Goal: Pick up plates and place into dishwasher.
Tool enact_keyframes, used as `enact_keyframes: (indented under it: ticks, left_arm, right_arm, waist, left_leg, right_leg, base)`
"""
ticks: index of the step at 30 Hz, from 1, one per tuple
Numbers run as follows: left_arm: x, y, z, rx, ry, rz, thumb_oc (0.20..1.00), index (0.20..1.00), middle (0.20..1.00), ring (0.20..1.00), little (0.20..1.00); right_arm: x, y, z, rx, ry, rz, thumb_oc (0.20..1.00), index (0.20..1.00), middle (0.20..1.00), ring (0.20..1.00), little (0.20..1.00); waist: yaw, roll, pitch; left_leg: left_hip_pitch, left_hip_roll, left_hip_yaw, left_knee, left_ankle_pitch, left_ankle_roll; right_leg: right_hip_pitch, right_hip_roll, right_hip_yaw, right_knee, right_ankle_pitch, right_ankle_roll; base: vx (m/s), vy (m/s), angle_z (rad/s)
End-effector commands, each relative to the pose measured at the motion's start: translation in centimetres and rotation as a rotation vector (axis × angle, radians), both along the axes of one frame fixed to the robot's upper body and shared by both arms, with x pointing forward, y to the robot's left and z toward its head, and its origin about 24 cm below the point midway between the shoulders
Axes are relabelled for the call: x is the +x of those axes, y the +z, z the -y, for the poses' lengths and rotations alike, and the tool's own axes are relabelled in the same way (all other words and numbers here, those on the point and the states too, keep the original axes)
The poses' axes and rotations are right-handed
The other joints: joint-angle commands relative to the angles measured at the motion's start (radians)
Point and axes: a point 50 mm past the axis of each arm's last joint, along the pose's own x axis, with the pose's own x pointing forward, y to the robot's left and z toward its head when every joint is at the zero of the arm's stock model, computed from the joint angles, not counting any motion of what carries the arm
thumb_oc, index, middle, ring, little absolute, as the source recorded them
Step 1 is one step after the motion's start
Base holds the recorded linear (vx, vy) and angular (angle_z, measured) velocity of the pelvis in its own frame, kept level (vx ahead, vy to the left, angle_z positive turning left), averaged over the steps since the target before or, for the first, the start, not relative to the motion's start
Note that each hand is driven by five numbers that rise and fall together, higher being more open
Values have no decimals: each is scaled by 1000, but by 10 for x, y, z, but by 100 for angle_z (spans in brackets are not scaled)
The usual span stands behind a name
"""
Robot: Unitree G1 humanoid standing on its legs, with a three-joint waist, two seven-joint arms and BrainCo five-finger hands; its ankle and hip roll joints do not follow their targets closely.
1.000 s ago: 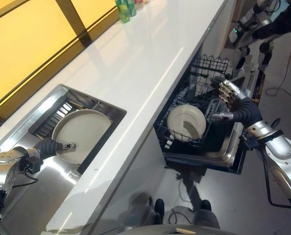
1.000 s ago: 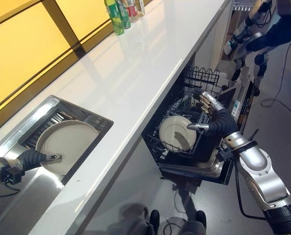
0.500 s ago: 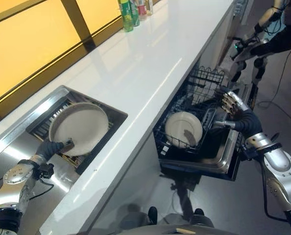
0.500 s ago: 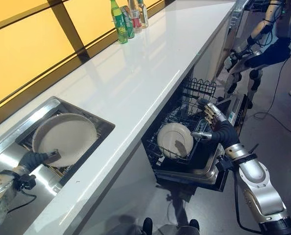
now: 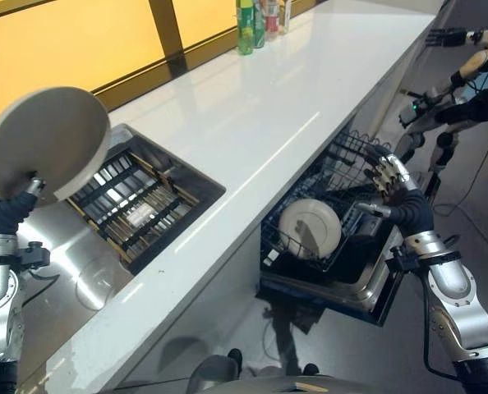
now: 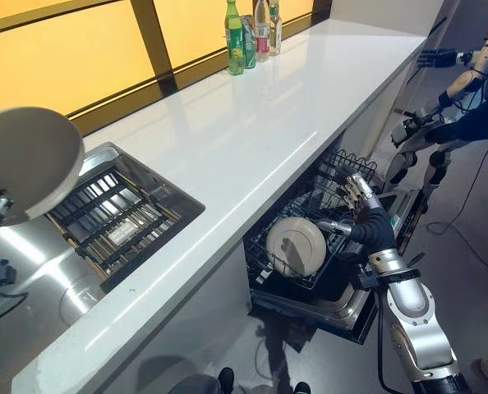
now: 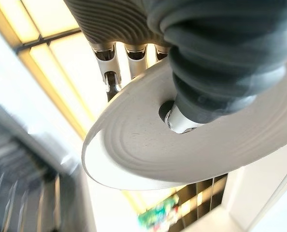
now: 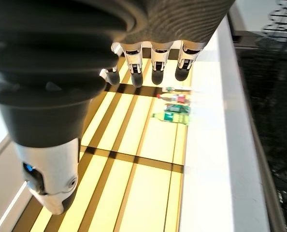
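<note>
Currently I log my left hand point(image 5: 4, 209) pinching a pale plate point(image 5: 47, 144) at its lower rim, thumb on one face and fingers behind; the plate is tilted in the air above the sink's point(image 5: 191, 176) near left edge, clear of the slatted rack point(image 5: 133, 205) inside it. My right hand point(image 5: 392, 185), fingers spread and empty, hovers over the dishwasher rack point(image 5: 342, 164) right of the sink, beside a second plate point(image 5: 310, 227) standing there. White counter point(image 5: 260, 90) beyond the sink lies bare up to bottles point(image 5: 256, 12) at its far end.
</note>
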Motion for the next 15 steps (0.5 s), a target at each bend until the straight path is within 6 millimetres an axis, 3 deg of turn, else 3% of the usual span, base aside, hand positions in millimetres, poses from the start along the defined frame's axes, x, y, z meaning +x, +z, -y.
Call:
enact_keyframes:
  ticks: [1,8,12,15]
  left_arm:
    - [-1,30,14,84,-74,154,200,200,200,200,200]
    - [18,33,64,86,-350,175,200,200,200,200,200]
    - [26,34,86,47,-482,176,200,200,200,200,200]
    - [32,36,116,47,-632,180,200,200,200,200,200]
  right_arm:
    - [-10,54,-15,7,92,326,1000,1000,1000,1000,1000]
    - [-9,87,-38,-3,212,507,1000,1000,1000,1000,1000]
    - [-5,90,-52,3,276,498,1000,1000,1000,1000,1000]
    - [-1,90,-66,1,333,466,1000,1000,1000,1000,1000]
  waist:
    - [8,10,-62]
    - [37,-12,-93]
    - [46,-16,-108]
    - [54,-20,-115]
  left_leg:
    - [0,20,-10,-74,52,13]
    - [16,36,-16,-120,80,-8]
    - [21,40,-20,-135,91,-14]
    - [19,40,-28,-136,98,-16]
  right_leg:
    - [27,-25,-31,85,-93,29]
    - [69,12,-55,15,-68,9]
    - [83,24,-64,-10,-57,2]
    - [90,34,-73,-22,-50,-5]
  base:
    - [-139,-199,-2]
    - [-136,-186,-2]
    - [-111,-125,4]
    - [-123,-124,15]
